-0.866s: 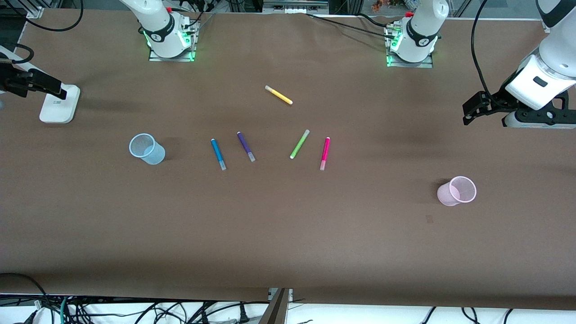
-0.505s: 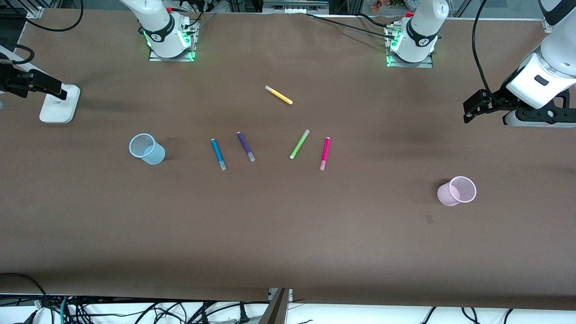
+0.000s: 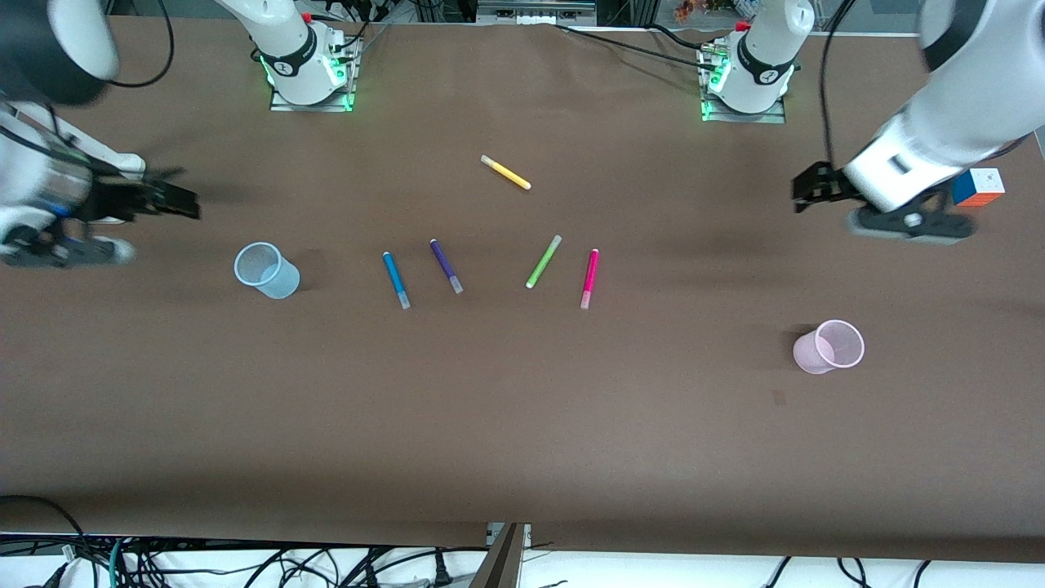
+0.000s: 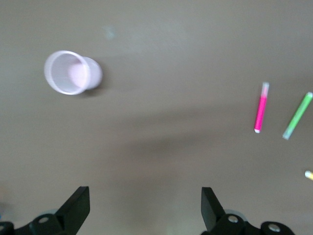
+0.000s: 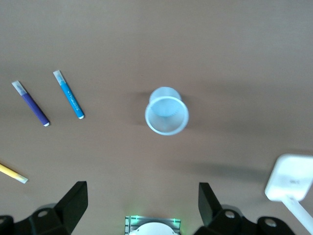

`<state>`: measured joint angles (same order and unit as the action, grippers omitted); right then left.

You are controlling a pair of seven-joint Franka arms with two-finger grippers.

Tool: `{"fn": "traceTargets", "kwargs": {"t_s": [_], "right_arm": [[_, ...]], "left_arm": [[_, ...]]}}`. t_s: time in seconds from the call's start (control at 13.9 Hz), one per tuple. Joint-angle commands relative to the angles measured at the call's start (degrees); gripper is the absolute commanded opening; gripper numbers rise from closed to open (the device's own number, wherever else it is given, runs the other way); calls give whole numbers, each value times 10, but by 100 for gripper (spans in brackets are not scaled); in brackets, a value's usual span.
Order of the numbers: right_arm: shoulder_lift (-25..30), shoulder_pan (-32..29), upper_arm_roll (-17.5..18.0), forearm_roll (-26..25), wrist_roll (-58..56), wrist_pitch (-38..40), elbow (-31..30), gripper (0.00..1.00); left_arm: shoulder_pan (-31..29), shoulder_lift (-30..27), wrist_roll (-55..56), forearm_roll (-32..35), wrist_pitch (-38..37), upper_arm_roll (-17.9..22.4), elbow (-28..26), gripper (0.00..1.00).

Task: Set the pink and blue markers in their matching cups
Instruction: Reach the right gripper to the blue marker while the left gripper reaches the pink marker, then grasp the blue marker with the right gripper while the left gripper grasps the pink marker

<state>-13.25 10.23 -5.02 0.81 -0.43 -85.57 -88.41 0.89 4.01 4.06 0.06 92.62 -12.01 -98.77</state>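
On the brown table (image 3: 522, 425) the pink marker (image 3: 589, 278) and blue marker (image 3: 396, 279) lie in the middle between the pink cup (image 3: 829, 346) and blue cup (image 3: 266, 269), while the left gripper (image 3: 804, 194) and right gripper (image 3: 184, 202) hover wide open and empty at their own ends, probably to approach.
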Motion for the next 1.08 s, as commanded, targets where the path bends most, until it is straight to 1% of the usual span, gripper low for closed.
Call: {"fn": "traceTargets", "kwargs": {"t_s": [0.0,0.22,0.36,0.43,0.58,0.65,0.79,0.87,1.01], "right_arm": [[-72,46,-3,6,-3,-35,15,100],[-141,102,-3,7,-3,-122,10,100],[-174,133,-2,14,-2,-181,-11,100],[-182,146,-2,28,-1,-214,-27,100],[-193,165,-2,35,3,-259,-49,100],[-198,172,-2,36,5,-280,-60,100],[-202,184,-2,36,5,-341,-93,100],[-203,185,-2,36,6,-374,-112,100],[-214,185,-1,36,6,-411,-128,100]], "left_arm": [[17,106,-5,-2,11,-22,58,100],[66,214,-5,-2,71,-21,124,100],[95,265,0,1,140,-21,129,100],[111,287,13,1,185,-21,126,100],[146,323,49,12,236,-19,121,100],[171,335,69,48,246,-16,120,100],[212,358,143,165,248,-19,111,100],[227,368,183,192,255,-20,106,100],[238,391,215,196,306,-20,102,100]]}}
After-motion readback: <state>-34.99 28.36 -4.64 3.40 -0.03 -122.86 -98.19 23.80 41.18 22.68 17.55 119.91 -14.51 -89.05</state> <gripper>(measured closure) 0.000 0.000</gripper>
